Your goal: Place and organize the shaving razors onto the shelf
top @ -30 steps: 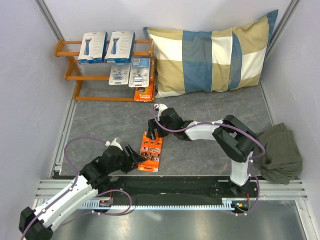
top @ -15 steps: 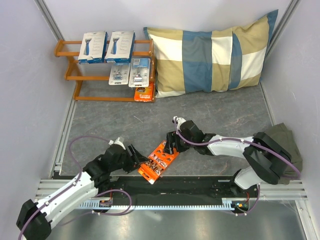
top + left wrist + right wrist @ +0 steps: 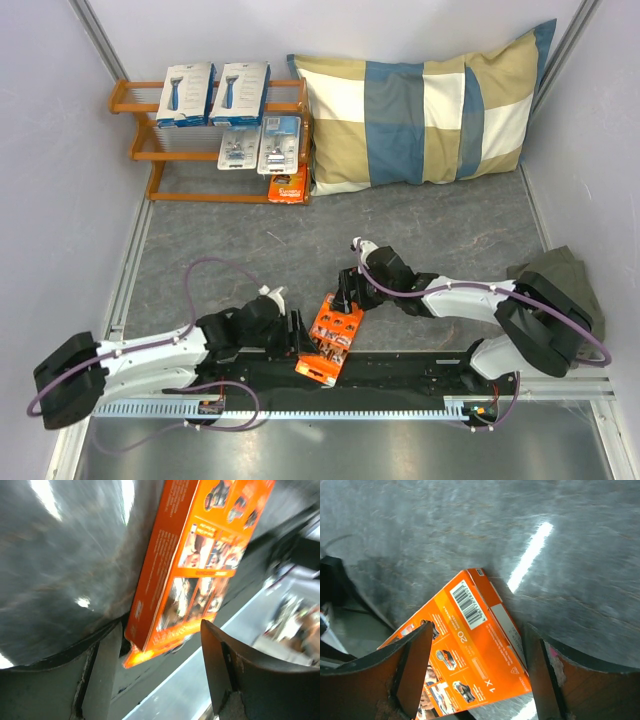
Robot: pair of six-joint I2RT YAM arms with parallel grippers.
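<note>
One small orange razor pack (image 3: 331, 339) lies tilted at the table's near edge, its near end over the black rail. My left gripper (image 3: 303, 334) is open at its left side; in the left wrist view the pack (image 3: 195, 565) has its lower corner between the spread fingers (image 3: 102, 675). My right gripper (image 3: 349, 294) is open over the pack's far end (image 3: 470, 670), jaws on either side. The shelf (image 3: 140, 152) holds two white boxes (image 3: 186, 93) on top, two blister packs (image 3: 258, 147) in the middle, and one orange pack (image 3: 289, 186) at the bottom.
A blue-and-beige checked pillow (image 3: 430, 110) leans against the back wall right of the shelf. A dark green cloth (image 3: 556, 300) lies at the right edge. The black rail (image 3: 410, 368) and metal frame run along the near edge. Walls close in left and right.
The orange pack has slid toward the near edge and turned, now overhanging the rail. My right gripper followed it down. My left gripper moved right up to the pack.
</note>
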